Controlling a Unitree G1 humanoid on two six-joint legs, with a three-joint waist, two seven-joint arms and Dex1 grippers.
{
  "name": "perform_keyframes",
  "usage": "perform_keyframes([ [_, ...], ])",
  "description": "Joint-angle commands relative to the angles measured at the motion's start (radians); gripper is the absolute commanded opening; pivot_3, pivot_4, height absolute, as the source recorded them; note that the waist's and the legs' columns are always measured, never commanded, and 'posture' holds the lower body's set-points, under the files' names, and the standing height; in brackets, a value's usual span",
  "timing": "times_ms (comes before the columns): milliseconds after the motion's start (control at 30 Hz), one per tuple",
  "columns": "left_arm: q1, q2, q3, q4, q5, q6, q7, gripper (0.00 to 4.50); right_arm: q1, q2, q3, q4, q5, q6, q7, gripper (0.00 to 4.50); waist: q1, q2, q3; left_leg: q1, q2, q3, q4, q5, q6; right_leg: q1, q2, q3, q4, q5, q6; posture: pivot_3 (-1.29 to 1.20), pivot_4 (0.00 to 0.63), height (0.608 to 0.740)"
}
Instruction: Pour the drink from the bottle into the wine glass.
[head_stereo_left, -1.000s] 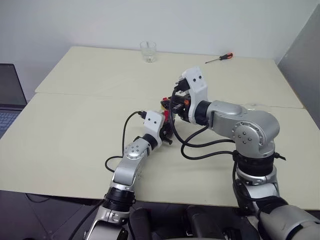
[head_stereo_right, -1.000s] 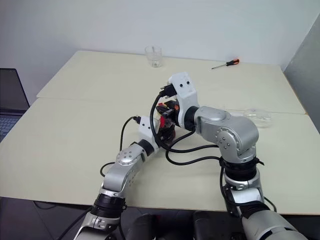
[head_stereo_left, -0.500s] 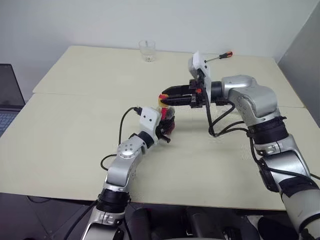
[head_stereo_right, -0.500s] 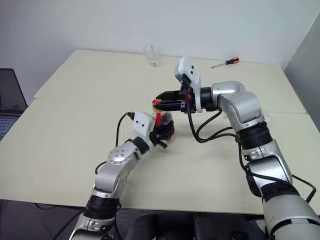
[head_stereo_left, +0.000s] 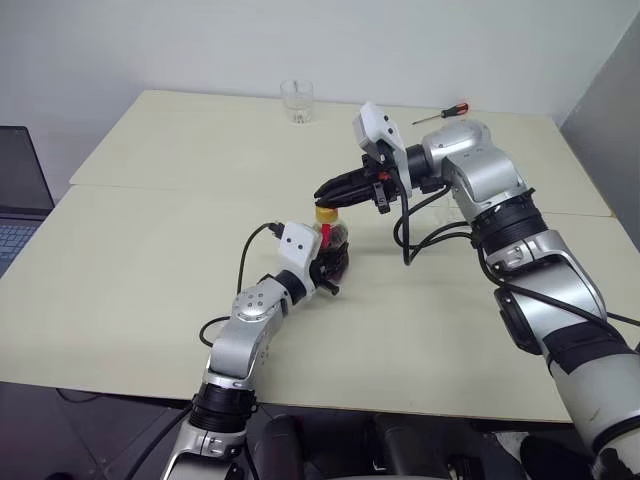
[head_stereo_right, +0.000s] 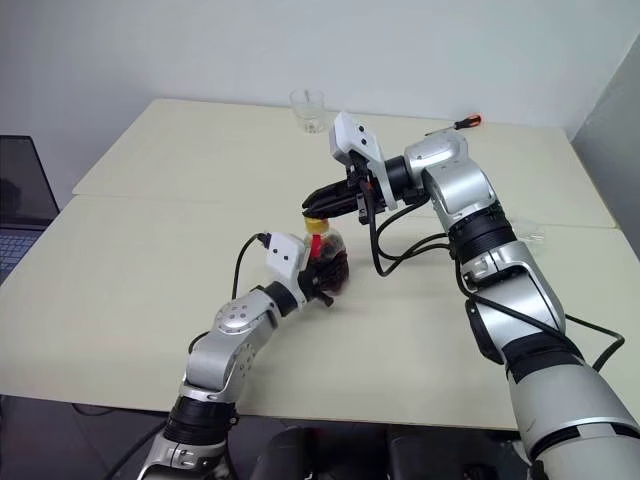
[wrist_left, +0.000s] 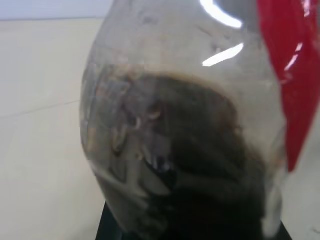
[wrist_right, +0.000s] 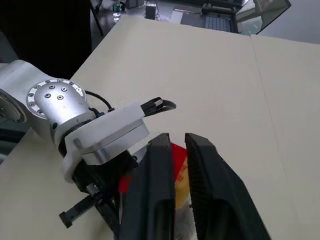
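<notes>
Clear tumbler (head_stereo_left: 296, 101) and screwdriver (head_stereo_left: 439, 114) stand far behind; left pincer (head_stereo_left: 330, 268) grips bottle (head_stereo_left: 333, 240), right pincer (head_stereo_left: 325, 190) closed.

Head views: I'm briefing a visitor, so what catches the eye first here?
Mid-table, the left gripper holds the bottle of dark drink upright. The right gripper reaches in from the right, fingers above its yellow cap. A tumbler and a screwdriver lie at the far edge.

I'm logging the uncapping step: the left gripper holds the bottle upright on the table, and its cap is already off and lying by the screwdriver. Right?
Not quite. The left gripper does hold the bottle upright on the table, but the yellow cap is still on its neck, with the right gripper just above it, as the right eye view shows.
</notes>
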Motion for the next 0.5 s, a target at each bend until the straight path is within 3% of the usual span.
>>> perform_keyframes([
  [33, -0.011, -0.008, -0.004, -0.077, -0.026, -0.013, -0.009, 0.85, -0.034, -0.006, -0.034, 0.000, 0.004, 0.001, 0.055, 0.87, 0.000, 0.000, 0.000, 0.000, 0.000, 0.000, 0.000, 0.000, 0.000, 0.000, 0.000, 0.000, 0.000, 0.000, 0.000, 0.00, 0.150, 0.740],
  [100, -0.012, -0.009, -0.007, -0.074, -0.029, -0.013, -0.007, 0.85, -0.033, -0.010, -0.046, -0.012, 0.016, 0.020, 0.064, 1.33, 0.000, 0.000, 0.000, 0.000, 0.000, 0.000, 0.000, 0.000, 0.000, 0.000, 0.000, 0.000, 0.000, 0.000, 0.000, 0.00, 0.150, 0.740],
  [400, -0.032, -0.014, -0.020, -0.044, -0.034, -0.021, -0.018, 0.85, -0.004, -0.070, -0.180, -0.235, 0.163, 0.244, 0.035, 4.48, 0.002, 0.000, 0.000, 0.000, 0.000, -0.001, 0.000, 0.000, 0.000, 0.000, 0.000, 0.000, 0.001, 0.000, 0.000, 0.00, 0.150, 0.740],
  [500, -0.044, -0.014, -0.019, -0.025, -0.018, -0.034, -0.007, 0.85, 0.038, -0.089, -0.224, -0.398, 0.166, 0.358, -0.127, 4.50, 0.002, 0.000, 0.000, 0.000, 0.000, -0.002, 0.000, 0.000, 0.000, 0.000, 0.000, 0.000, 0.001, 0.000, 0.000, 0.00, 0.150, 0.740],
])
